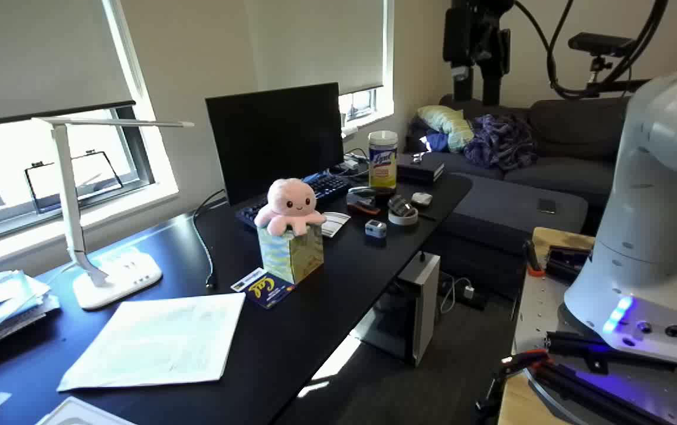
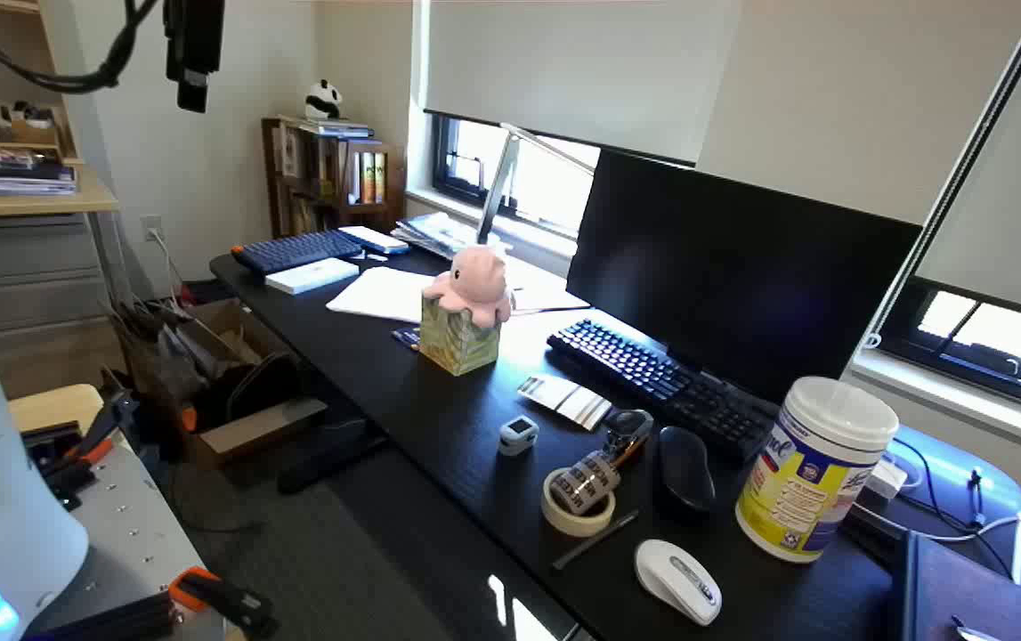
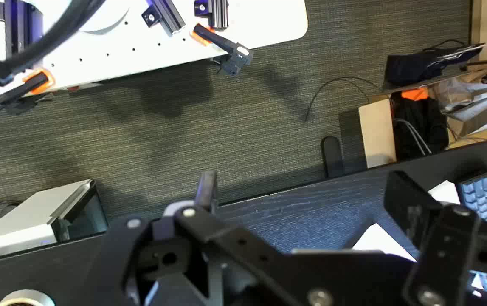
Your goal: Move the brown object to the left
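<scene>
No clearly brown object stands out on the black desk. A pink octopus plush [image 1: 292, 203] sits upright on a green and yellow patterned box [image 1: 291, 254]. The plush [image 2: 474, 280] and the box [image 2: 459, 343] also show in an exterior view from another angle. My gripper [image 1: 477, 91] hangs high in the air, well above the desk and apart from both. In an exterior view only part of the gripper [image 2: 193, 89] shows at the top. In the wrist view the gripper's fingers [image 3: 302, 187] are wide apart with nothing between them. The plush and box are out of the wrist view.
A monitor [image 1: 276, 141], a keyboard [image 2: 652, 365], a Lysol canister [image 2: 817, 467], a tape roll [image 2: 577, 507] and a white mouse [image 2: 677, 580] stand on the desk. A lamp [image 1: 66, 195] and papers [image 1: 161, 342] are at its far end. A small blue card [image 1: 262, 287] lies beside the box.
</scene>
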{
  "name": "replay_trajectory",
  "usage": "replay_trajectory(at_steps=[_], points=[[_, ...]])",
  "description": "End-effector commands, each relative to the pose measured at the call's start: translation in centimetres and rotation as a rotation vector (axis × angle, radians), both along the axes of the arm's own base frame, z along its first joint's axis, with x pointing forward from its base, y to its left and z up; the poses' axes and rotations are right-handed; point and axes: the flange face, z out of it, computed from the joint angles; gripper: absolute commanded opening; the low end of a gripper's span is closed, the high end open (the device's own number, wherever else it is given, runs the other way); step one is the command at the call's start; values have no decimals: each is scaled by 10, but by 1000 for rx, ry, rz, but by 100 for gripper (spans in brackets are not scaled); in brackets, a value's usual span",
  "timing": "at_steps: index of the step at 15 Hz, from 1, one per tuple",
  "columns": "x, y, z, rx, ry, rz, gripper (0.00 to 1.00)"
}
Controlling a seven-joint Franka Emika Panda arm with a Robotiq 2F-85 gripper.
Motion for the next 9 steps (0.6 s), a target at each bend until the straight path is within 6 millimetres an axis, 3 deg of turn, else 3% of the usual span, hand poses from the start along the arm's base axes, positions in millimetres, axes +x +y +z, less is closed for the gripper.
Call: replay_trajectory(at_steps=[1, 5, 9], points=[[0, 0, 0, 0, 1, 0, 100], [41, -47, -12, -26, -26, -58, 100], [92, -129, -45, 4, -48, -184, 100]])
